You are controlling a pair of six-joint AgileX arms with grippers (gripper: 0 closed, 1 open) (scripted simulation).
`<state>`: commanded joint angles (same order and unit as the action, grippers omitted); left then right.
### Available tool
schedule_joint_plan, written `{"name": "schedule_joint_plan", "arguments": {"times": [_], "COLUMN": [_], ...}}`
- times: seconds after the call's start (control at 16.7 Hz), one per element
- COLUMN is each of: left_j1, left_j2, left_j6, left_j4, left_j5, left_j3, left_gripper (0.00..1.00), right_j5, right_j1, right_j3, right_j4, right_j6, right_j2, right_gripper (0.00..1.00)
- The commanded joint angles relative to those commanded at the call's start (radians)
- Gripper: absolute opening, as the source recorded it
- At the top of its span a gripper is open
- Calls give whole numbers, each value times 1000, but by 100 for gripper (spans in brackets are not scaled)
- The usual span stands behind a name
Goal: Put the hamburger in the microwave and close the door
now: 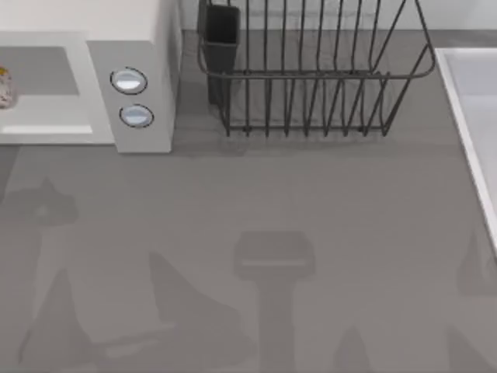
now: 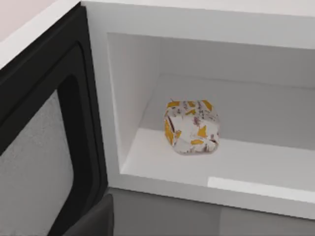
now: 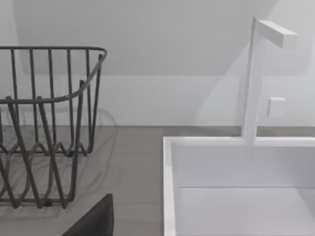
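Note:
The hamburger [image 2: 192, 127] rests on the floor of the white microwave's [image 2: 197, 19] cavity, near its middle, with nothing holding it. In the top view the hamburger [image 1: 4, 87] peeks in at the far left edge, inside the microwave [image 1: 144, 47] with its two round knobs. The door [image 2: 34, 162] stands swung open beside the cavity, its dark inner frame and speckled window facing in. A dark part of my left gripper [image 2: 93, 219] shows in front of the cavity, apart from the hamburger. A dark part of my right gripper [image 3: 93, 219] hangs over the table between rack and sink.
A dark wire dish rack [image 1: 311, 78] with a black cup holder [image 1: 221, 35] stands at the back middle, right of the microwave. A white sink [image 1: 474, 116] runs along the right side, its rim [image 3: 170, 187] and tall faucet [image 3: 253, 78] near my right gripper.

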<state>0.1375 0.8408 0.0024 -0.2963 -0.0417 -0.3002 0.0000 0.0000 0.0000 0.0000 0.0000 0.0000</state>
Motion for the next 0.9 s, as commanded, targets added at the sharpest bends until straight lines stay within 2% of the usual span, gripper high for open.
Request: {"name": "schedule_joint_plan", "arguments": {"times": [0.54, 0.72, 0.9], "left_j1": [-110, -131, -138], "left_j2": [-674, -801, -841], "left_j6": [-1, -2, -2], "left_j4": [235, 282, 296], "left_j5": [33, 40, 42], "left_j3": [239, 285, 300], "left_gripper": [100, 100, 100], "right_j5": [0, 0, 0], "right_j1": [0, 0, 0], "right_j3": [0, 0, 0], "right_j4": [0, 0, 0], "right_j6": [0, 0, 0], "right_j2": [0, 0, 0], "right_gripper": [100, 100, 100]}}
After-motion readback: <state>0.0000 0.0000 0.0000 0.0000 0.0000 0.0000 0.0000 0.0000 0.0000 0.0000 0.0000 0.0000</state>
